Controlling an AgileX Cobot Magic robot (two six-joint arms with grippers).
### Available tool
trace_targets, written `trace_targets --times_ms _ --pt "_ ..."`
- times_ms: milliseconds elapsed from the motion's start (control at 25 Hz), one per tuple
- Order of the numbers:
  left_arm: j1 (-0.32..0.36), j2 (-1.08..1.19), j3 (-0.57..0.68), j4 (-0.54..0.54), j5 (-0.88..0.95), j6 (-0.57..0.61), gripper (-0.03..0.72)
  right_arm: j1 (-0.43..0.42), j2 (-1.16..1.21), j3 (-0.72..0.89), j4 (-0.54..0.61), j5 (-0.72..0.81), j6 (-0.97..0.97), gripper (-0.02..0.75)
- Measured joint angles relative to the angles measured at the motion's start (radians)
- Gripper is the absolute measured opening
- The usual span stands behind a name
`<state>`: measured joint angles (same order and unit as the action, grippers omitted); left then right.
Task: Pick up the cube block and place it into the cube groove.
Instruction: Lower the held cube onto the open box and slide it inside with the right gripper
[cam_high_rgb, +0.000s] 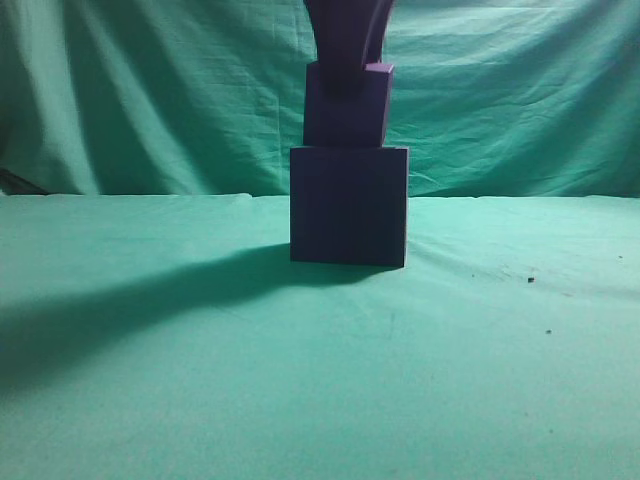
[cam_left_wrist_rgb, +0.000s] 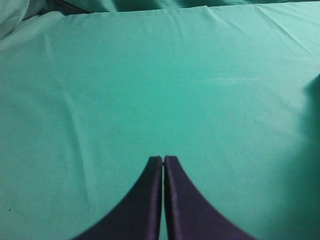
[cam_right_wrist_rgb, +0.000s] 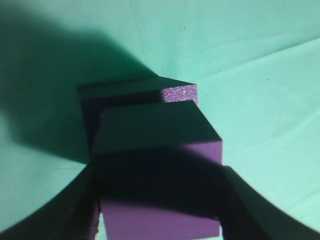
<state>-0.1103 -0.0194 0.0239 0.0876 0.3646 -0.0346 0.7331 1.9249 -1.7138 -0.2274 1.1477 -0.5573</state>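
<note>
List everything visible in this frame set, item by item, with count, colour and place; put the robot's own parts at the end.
cube block: one, dark purple, held over the larger box by the right gripper; its lower edge sits at the box's top, whether it has entered the cavity cannot be told.
cube groove: one, dark navy-purple box, standing on the table near the centre of the exterior view.
tablecloth: one, green, covering the table.
backdrop cloth: one, green, wrinkled, hanging behind the table.
left gripper: one, dark, jaws together over bare cloth, holding nothing.
right gripper: one, dark, coming down from above, jaws closed on either side of the cube block.
</note>
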Motion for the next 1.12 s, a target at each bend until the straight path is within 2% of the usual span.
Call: trace_targets --times_ms 1120 --pt "0.0 0.0 0.0 0.0 0.0 0.0 0.0 -0.03 0.031 -0.013 -0.038 0.034 -0.007 0.423"
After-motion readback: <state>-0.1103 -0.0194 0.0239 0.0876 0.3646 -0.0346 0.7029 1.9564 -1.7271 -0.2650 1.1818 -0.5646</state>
